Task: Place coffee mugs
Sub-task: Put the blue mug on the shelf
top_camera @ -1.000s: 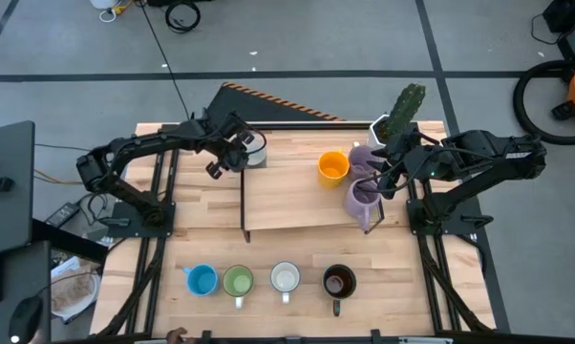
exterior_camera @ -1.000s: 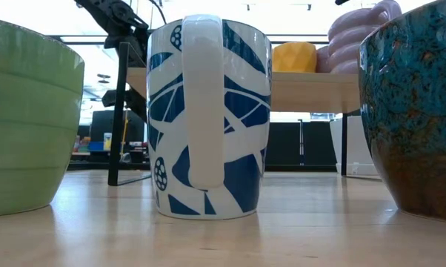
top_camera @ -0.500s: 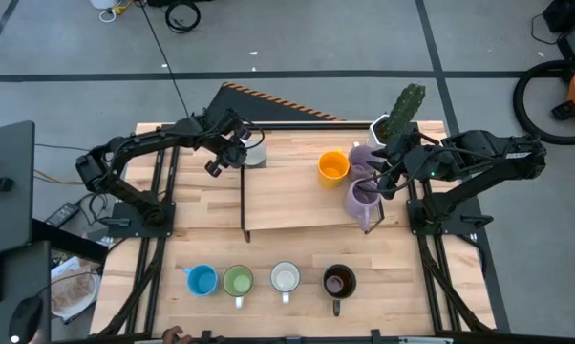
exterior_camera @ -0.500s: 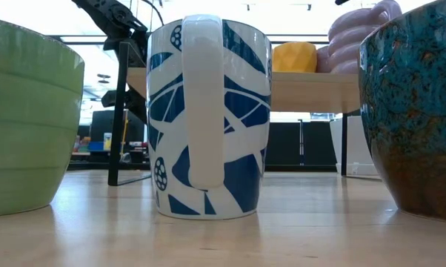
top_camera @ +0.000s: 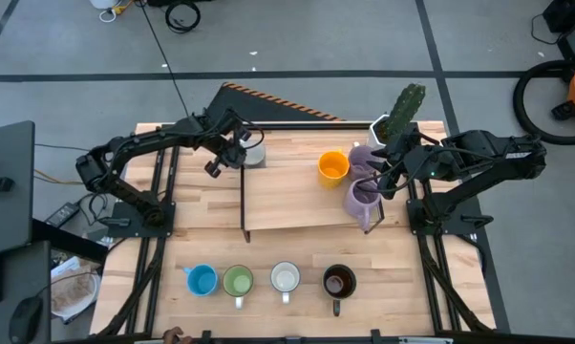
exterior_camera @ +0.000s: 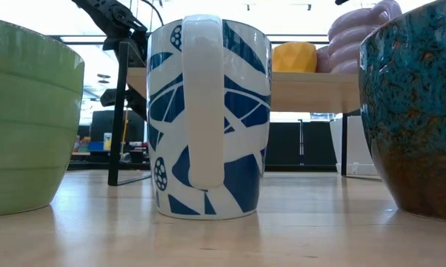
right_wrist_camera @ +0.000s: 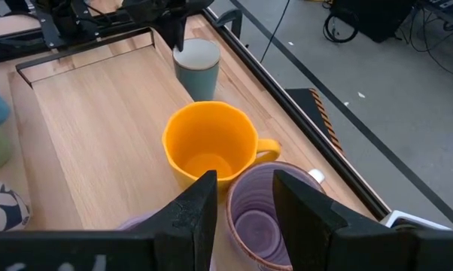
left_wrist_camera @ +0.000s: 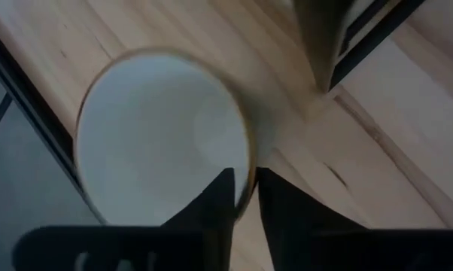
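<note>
A grey-green mug (top_camera: 255,151) stands upright on the table at the far left, beside the raised wooden shelf (top_camera: 297,205). My left gripper (left_wrist_camera: 244,172) is shut on its rim and also shows in the high view (top_camera: 240,153). On the shelf stand an orange mug (right_wrist_camera: 208,144) and a lilac mug (right_wrist_camera: 266,214), with a second lilac mug (top_camera: 361,203) by the shelf's right end. My right gripper (right_wrist_camera: 245,177) is open and hangs over the lilac mug's rim. Whether it touches the mug, I cannot tell. My left gripper pinches the grey-green mug's rim (left_wrist_camera: 245,154), one finger inside the mug and one outside. The fingers come from above, slanting down from the table's left. The mug stands upright with its base on the table.
A row of mugs stands along the near edge: blue (top_camera: 202,280), green (top_camera: 238,281), white with a blue pattern (top_camera: 285,278), dark brown (top_camera: 338,281). A cactus in a white pot (top_camera: 394,117) stands at the far right. The shelf's dark legs (exterior_camera: 119,111) rise from the table.
</note>
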